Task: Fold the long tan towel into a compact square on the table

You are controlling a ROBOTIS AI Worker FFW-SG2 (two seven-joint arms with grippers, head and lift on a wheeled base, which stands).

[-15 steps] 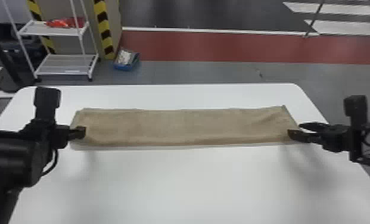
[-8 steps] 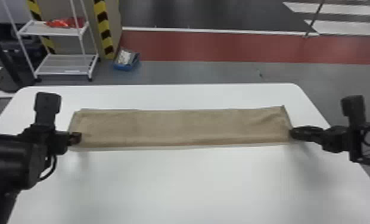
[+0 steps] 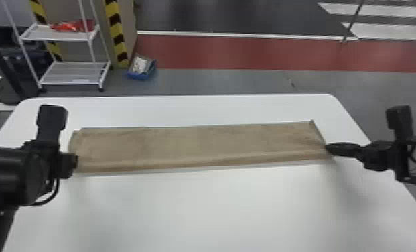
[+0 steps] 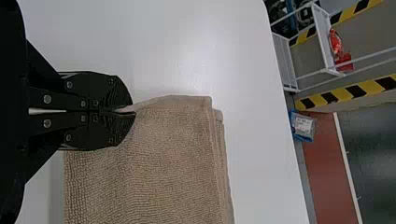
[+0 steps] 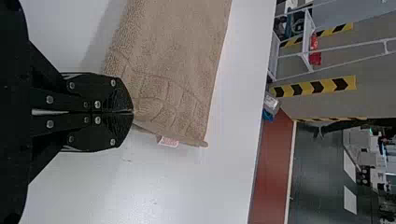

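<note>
The worktop [image 3: 200, 207] is white and smooth, with rounded far corners. One long tan towel [image 3: 197, 144] extends across it from side to side, nearer the far edge. Layered folds show at the towel's left end; a small pale label [image 5: 168, 141] protrudes at its right end.

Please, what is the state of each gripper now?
Left gripper: closed, holding the towel's left end.
Right gripper: closed, holding the towel's right end.
</note>
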